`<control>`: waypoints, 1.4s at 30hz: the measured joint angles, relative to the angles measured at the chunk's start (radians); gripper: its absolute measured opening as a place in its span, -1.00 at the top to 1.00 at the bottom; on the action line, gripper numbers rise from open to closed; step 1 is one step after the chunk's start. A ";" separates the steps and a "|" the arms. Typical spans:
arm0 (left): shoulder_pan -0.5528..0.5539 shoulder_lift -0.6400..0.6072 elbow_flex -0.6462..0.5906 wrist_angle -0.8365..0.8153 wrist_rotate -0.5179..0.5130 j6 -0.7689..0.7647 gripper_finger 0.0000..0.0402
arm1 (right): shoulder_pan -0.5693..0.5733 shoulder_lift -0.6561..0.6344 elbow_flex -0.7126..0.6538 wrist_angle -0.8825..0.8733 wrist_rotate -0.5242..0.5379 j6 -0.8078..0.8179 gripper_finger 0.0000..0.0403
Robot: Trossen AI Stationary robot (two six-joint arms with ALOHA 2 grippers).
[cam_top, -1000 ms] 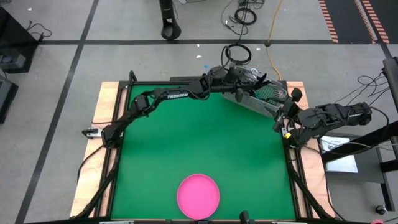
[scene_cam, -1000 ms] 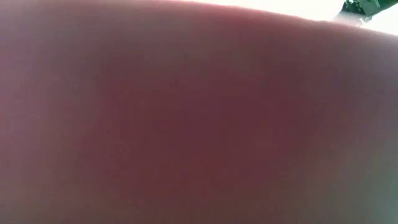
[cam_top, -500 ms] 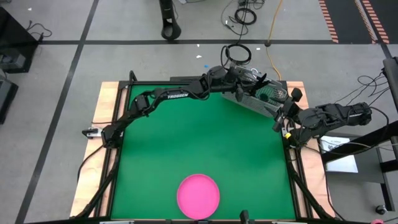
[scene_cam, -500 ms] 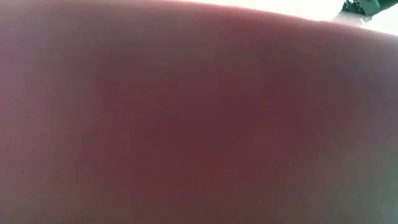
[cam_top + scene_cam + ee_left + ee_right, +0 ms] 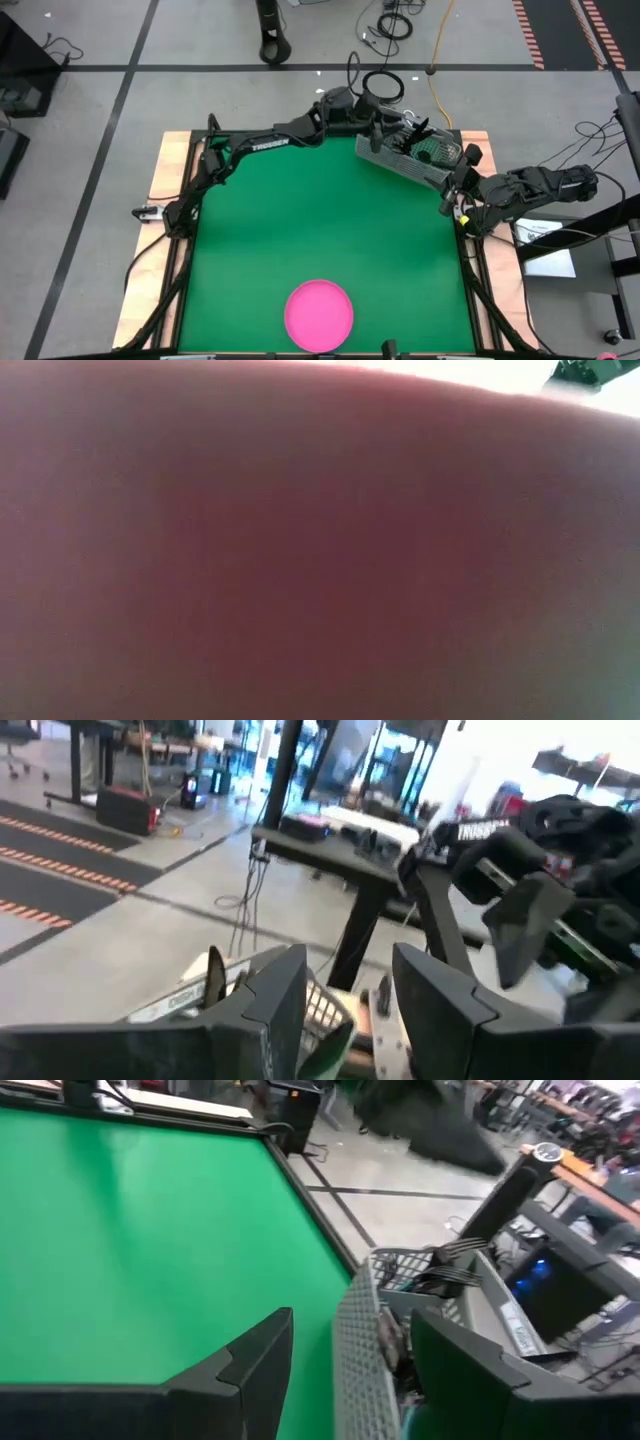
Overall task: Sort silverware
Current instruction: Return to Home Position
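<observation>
left fingers (image 5: 270, 1005) apart, empty, over basket (image 5: 402, 160) edge. right fingers (image 5: 250, 1365) apart, straddling its mesh wall. silverware (image 5: 452, 1252) inside, just beyond them. none seen on tabletop (image 5: 320, 220); only plate (image 5: 319, 314). judged: sorting done, arm retreat left.

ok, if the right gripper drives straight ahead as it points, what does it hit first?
Likely the mesh basket: its wall stands edge-on between the right gripper's open fingers, with silverware just behind it. Gap unclear from the wrist view.
</observation>
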 joint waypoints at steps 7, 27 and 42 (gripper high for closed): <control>0.001 -0.155 0.000 -0.225 -0.005 0.201 0.27 | 0.000 0.000 0.000 0.000 -0.006 0.015 0.05; -0.015 -0.587 0.001 -1.010 -0.158 0.434 0.38 | 0.000 0.008 0.000 0.173 -0.120 -0.014 0.05; -0.150 -1.107 -0.581 -0.926 -0.473 0.354 0.38 | 0.000 0.060 0.000 0.275 -0.162 0.107 0.05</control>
